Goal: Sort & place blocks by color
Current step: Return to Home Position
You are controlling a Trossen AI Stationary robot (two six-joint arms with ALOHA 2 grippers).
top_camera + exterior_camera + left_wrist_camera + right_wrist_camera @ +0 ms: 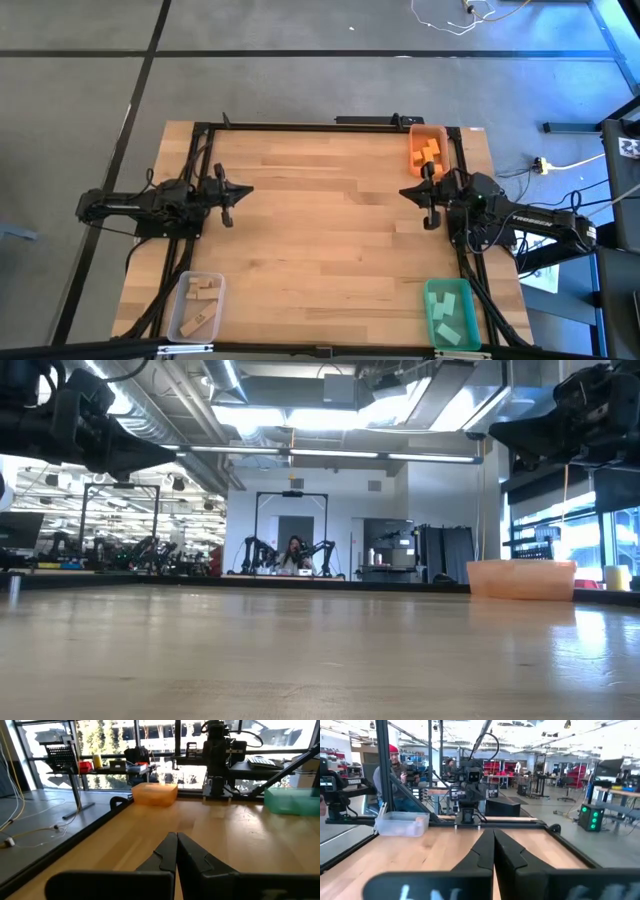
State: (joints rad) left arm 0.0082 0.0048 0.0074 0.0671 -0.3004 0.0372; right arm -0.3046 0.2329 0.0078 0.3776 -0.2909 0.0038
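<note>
The blocks are found sorted by colour into three bins at the corners of the desk (320, 235). With the front edge taken as the one nearest the low camera, the orange blocks (430, 151) are piled in the orange bin (427, 128) at the back corner on the right arm's side. The teal-green blocks (446, 304) are held in the green bin (429, 315) at the front corner on that same side. The pale wood blocks (203, 291) are seen in the clear bin (176, 318) at the front corner on the left arm's side. No block is seen on the bare wood between the bins.

The left gripper (176, 836) is held above the desk just inside the left edge, about midway between front and back, and is pointed toward the centre. Its fingers are pressed together with nothing between them. The right gripper (493, 833) is held opposite it just inside the right edge, near the orange bin but apart from it. It is likewise closed on nothing.

Beyond the desk, a person (295, 554) is seen far off in the room.
</note>
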